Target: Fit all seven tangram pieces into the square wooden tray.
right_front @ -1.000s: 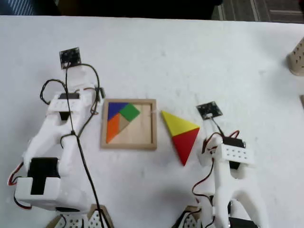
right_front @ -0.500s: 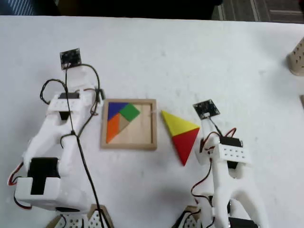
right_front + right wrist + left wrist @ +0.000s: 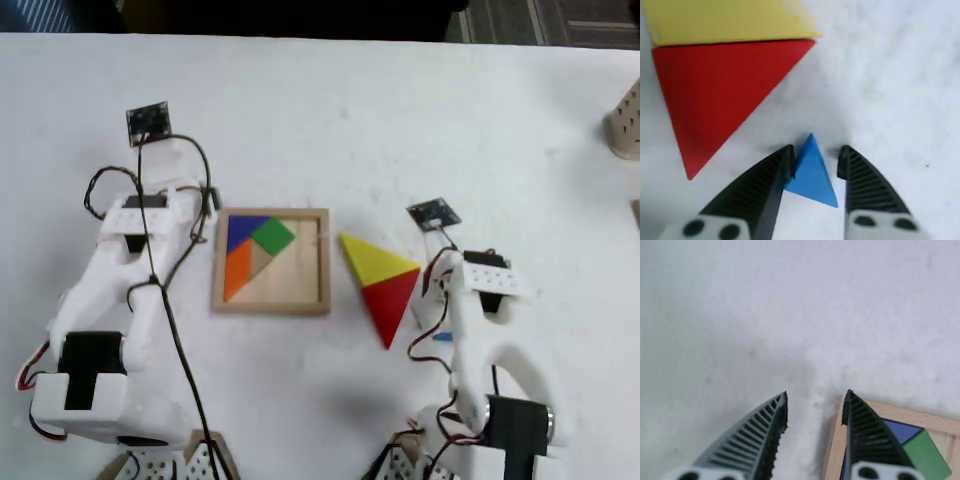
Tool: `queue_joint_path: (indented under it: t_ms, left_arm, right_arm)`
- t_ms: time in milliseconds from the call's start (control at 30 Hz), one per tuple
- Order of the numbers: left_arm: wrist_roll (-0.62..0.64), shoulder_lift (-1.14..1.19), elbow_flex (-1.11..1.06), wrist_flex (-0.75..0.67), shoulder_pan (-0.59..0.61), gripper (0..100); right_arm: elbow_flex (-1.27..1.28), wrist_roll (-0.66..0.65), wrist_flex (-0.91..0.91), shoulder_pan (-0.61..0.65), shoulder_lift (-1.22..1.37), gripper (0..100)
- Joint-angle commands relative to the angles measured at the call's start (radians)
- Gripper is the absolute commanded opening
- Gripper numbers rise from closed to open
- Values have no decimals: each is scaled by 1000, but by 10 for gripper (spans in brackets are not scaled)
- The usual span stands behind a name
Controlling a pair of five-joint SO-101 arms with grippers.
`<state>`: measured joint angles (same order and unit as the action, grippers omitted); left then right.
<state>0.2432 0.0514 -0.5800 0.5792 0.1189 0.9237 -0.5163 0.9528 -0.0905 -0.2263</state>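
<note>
- Wooden tray [image 3: 324,262], square, lies flat on the white table [image 3: 400,120]. It is partly filled, w/ pcs mostly in the half nearer the left arm.
- Inside the tray:
  - blue piece [image 3: 242,232], triangular, sits in the corner on that side farthest from the arm bases;
  - green square [image 3: 273,236] is set on its point & touches the blue piece;
  - orange piece [image 3: 236,273] lies along the same tray wall, next to the blue piece on the side nearer the arm bases.
- Pale patch btwn orange & green: cannot tell if it is a pc or bare floor.
- Rest of the tray floor is bare wood.
- Outside the tray, just beside the wall nearer the right arm, yellow triangle [image 3: 375,260] & red triangle [image 3: 390,298] lie flat & edge to edge. The yellow corner is close to the rim w/ a small gap.
- Small blue triangle [image 3: 812,175] lies flat on the table, beyond the red triangle from the tray.
- Right gripper [image 3: 817,148]: jaws apart, one either side of the small blue triangle. One finger appears to touch its edge & the other shows a gap, so it is not clamped.
- Left gripper [image 3: 815,395]: jaws apart, bare table btwn them. One finger is over the tray corner by the blue piece, the other off the tray on its outer side.
</note>
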Motion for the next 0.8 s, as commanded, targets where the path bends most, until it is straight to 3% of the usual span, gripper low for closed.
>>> queue_joint_path:
  t_ms: [0,500,700,767]
  left_arm:
    - [-11,-12,57,6,-22,195]
    - [-11,-13,57,8,-22,195]
    - [-11,-13,57,8,-21,195]
    - [-11,-13,57,8,-22,195]
  right_arm:
    - [-20,-5,15,-24,4,47]
    - [-143,51,22,-96,2,26]
    - [-138,14,137,-102,-87,40]
    - [-100,-31,171,-99,-142,90]
